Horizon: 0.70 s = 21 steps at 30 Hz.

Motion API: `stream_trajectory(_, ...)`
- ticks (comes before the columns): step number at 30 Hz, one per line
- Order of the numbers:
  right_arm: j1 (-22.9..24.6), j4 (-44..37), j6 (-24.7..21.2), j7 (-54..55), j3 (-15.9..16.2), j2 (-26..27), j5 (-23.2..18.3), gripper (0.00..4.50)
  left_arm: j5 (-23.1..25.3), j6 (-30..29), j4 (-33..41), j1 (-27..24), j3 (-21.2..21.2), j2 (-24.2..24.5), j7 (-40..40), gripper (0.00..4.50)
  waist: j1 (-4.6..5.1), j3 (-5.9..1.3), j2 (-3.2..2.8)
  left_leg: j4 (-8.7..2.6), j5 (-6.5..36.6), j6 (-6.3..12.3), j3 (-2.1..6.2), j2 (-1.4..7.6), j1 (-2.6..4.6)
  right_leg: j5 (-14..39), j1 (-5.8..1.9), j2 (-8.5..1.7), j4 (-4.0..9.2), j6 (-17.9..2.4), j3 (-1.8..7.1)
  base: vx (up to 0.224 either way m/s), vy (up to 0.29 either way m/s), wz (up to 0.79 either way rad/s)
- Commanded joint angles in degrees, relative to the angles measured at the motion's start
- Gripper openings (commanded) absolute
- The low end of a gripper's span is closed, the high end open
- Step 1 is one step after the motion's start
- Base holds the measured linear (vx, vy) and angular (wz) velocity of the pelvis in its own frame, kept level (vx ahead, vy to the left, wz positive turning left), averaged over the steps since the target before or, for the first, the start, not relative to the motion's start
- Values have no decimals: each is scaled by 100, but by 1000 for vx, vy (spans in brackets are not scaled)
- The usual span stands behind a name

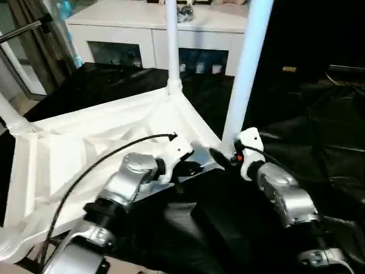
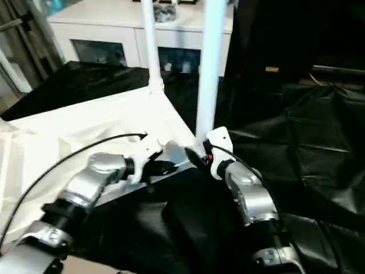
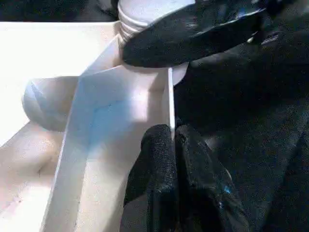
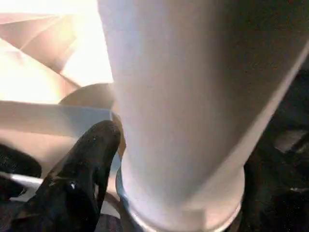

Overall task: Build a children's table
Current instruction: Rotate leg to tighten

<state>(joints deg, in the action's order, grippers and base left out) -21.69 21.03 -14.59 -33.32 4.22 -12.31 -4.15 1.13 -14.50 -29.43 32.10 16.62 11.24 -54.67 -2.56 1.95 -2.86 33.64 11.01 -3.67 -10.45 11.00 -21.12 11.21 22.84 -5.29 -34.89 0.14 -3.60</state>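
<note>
The white plastic tabletop (image 1: 97,148) is seen lying upside down, ribbed underside up, on black sheeting (image 1: 308,137) across the left and centre of the head views. Two white tubular legs are seen standing upright in its corner sockets: the far leg (image 1: 171,45) at the upper centre, and the near leg (image 1: 245,74) rising from the corner at centre right. A third leg (image 1: 10,121) is seen at the left edge.

The left gripper (image 3: 173,140) is seen with its fingers (image 3: 154,169) pressed together on the thin edge wall of the tabletop, beside the near corner socket. The right gripper (image 1: 219,157) is placed at the base of the near leg; one black finger (image 4: 82,174) is seen lying just beside the leg's collar, and whether its jaws clamp the leg cannot be told.

A white glass-door cabinet (image 1: 154,34) is seen at the top, behind the sheeting.
</note>
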Motion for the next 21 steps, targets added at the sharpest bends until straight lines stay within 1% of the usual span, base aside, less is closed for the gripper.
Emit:
stream_trajectory(1,183,-424,-49,-1182,616,-124,-310,357,-94,191,127,23,183,98,-447,0,-28,-302,48,-384,1091,312,64,164,11,771,-307,-267,450,-1211,230,0,0,0)
stream_trajectory(2,184,-429,-49,-1193,617,-129,-313,357,-95,192,128,23,183,100,-452,0,-23,-299,46,-388,1076,354,61,168,13,689,-298,-264,445,-1257,230,0,0,0)
stream_trajectory(3,247,-576,-65,-1566,683,-330,-389,357,-122,235,145,17,193,192,-617,0,-27,-302,4,-387,1049,380,66,172,2,573,-310,-268,422,-1323,223,0,0,0)
stream_trajectory(4,294,-665,-74,-1815,748,-473,-418,357,-161,291,180,-2,194,249,-746,0,-28,-310,36,-376,1028,414,66,178,11,463,-322,-264,416,-1381,216,0,0,0)
stream_trajectory(5,361,-790,-127,-2154,847,-681,-453,357,-254,354,273,-45,184,323,-956,0,-44,-308,-17,-370,973,444,67,179,10,336,-319,-261,409,-1443,213,0,0,0)
stream_trajectory(6,367,-803,-134,-2188,856,-703,-459,357,-265,354,286,-50,184,330,-980,0,-50,-312,0,-364,947,463,64,184,11,265,-328,-259,398,-1471,212,0,0,0)
stream_trajectory(7,423,-918,-192,-2470,931,-884,-522,357,-367,326,397,-91,189,397,-1191,0,-75,-314,9,-359,891,520,61,194,10,168,-337,-267,376,-1527,212,0,0,0)
stream_trajectory(8,453,-982,-225,-2640,970,-988,-559,357,-428,307,460,-114,193,438,-1320,0,-91,-312,5,-353,871,545,59,196,6,160,-337,-265,370,-1538,208,0,0,0)
stream_trajectory(9,484,-1056,-296,-2840,1000,-1109,-625,357,-462,277,529,-139,228,508,-1469,0,-112,-310,-14,-354,896,563,51,206,19,245,-317,-272,373,-1574,207,0,0,0)
stream_trajectory(10,489,-1069,-311,-2875,1004,-1129,-638,357,-465,275,540,-144,236,523,-1497,0,-132,-305,3,-359,937,554,50,217,23,352,-315,-273,379,-1583,209,0,0,0)
stream_trajectory(12,518,-1161,-421,-3100,1030,-1256,-724,357,-486,268,597,-173,293,631,-1684,0,-139,-285,50,-372,1038,527,40,217,24,614,-303,-272,402,-1551,213,0,0,0)
stream_trajectory(13,530,-1211,-479,-3200,1048,-1310,-765,357,-491,261,612,-181,309,673,-1743,0,-157,-279,45,-385,1088,483,52,219,24,836,-306,-288,409,-1498,216,0,0,0)
stream_trajectory(15,544,-1277,-580,-3354,1055,-1370,-835,357,-482,270,602,-180,311,717,-1781,0,-155,-271,44,-388,1149,430,50,223,31,1000,-290,-289,431,-1433,227,0,0,0)
stream_trajectory(16,543,-1278,-584,-3363,1054,-1372,-838,357,-479,273,598,-179,310,719,-1782,0,-165,-271,54,-389,1145,406,50,219,32,1052,-286,-293,434,-1412,231,0,0,0)
stream_trajectory(18,541,-1282,-642,-3439,1060,-1390,-870,331,-457,297,577,-175,292,728,-1776,0,-181,-275,52,-388,1109,378,52,217,33,1080,-281,-296,435,-1384,231,0,0,0)
stream_trajectory(20,555,-1307,-712,-3486,1072,-1402,-904,321,-462,287,619,-196,274,737,-1784,0,-200,-281,75,-380,995,375,51,209,27,1003,-289,-291,425,-1367,233,0,0,0)
stream_trajectory(21,576,-1347,-763,-3496,1084,-1396,-936,314,-467,280,664,-228,257,742,-1777,0,-208,-286,68,-378,955,382,54,211,25,963,-292,-293,415,-1367,232,0,0,0)
